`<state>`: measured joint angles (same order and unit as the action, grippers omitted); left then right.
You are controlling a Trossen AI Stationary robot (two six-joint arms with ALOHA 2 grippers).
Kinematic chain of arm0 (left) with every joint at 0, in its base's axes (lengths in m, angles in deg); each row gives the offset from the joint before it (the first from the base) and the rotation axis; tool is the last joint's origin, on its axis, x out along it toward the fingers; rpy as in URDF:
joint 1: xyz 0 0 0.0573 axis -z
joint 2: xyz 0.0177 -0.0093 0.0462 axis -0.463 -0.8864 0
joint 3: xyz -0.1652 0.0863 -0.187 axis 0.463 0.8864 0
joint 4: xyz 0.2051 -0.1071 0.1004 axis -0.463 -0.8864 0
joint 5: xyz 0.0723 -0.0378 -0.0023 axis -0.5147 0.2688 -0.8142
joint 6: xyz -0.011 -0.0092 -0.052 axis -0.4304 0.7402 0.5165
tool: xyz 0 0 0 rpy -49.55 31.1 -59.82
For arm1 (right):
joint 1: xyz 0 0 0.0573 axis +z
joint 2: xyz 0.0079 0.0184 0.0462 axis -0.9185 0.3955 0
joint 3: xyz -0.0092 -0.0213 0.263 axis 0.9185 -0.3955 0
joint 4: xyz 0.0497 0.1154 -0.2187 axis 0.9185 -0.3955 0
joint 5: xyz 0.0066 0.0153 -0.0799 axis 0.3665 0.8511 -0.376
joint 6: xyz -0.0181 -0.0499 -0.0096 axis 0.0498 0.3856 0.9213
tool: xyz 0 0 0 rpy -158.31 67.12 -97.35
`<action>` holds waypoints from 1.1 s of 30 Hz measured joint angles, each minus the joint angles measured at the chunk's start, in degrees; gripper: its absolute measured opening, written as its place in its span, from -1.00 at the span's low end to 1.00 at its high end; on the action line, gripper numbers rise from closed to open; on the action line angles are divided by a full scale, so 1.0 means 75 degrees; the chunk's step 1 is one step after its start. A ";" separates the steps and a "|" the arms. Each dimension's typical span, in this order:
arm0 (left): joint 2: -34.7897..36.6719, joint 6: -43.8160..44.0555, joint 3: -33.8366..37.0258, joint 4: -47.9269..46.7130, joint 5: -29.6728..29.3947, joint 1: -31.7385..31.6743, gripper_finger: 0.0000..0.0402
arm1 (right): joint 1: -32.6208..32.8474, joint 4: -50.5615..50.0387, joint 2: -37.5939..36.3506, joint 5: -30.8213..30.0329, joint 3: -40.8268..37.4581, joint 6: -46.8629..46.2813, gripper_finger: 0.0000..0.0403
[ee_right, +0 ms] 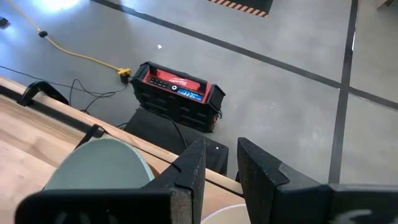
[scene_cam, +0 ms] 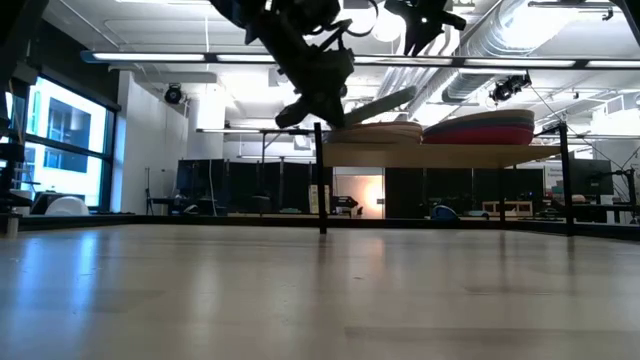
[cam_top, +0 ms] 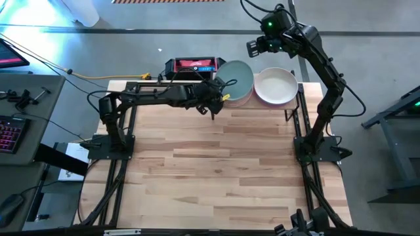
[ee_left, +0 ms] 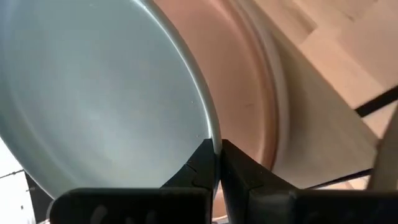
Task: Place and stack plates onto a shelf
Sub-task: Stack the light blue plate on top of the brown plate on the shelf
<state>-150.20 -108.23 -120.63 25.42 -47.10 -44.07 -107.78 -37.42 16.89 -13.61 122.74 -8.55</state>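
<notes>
My left gripper (cam_top: 218,99) reaches from the table's left to the shelf (scene_cam: 440,156) at the far edge and is shut on the teal plate (cam_top: 237,78). That plate (scene_cam: 378,106) tilts above the left stack (scene_cam: 382,132), whose top plate looks peach-pink (ee_left: 249,81). The right stack (scene_cam: 480,127) rests on the shelf board with the cream-white plate (cam_top: 275,86) on top. My right gripper (ee_right: 221,165) hangs open, high above the far side of the shelf, touching nothing. My left gripper pinches the teal plate's rim (ee_left: 213,138) between its two fingers, on the side of the plate toward the table's left and near edge. The fingers come slanting down from the left. The plate tilts, held side low over the left stack and opposite side raised (scene_cam: 408,94); whether it touches the stack I cannot tell.
The shelf stands on black legs (scene_cam: 320,180) at the table's far edge. A red and black box (cam_top: 191,65) sits on the floor behind it. The butcher-block tabletop (cam_top: 216,170) stretches toward the near edge. The arm bases stand at the table's left and right sides.
</notes>
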 joint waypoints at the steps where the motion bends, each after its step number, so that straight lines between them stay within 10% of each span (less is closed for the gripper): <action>1: -0.0001 -0.0021 0.0003 -0.0032 0.0001 0.0003 -0.99 | 0.0000 0.0001 0.0000 0.0002 0.0000 0.0000 -0.64; 21: -0.0006 0.0979 0.0003 -0.0229 -0.0084 0.0181 -0.71 | 0.0000 0.0003 0.0000 0.0154 0.0000 -0.0017 -0.64; 33: 0.0019 0.0835 0.0008 -0.0261 -0.1735 0.0275 -0.53 | 0.0003 0.0005 0.0003 0.0616 0.0000 -0.0134 -0.64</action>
<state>-150.06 -101.97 -120.56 23.47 -60.12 -42.01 -107.76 -37.39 16.91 -8.99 122.74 -9.55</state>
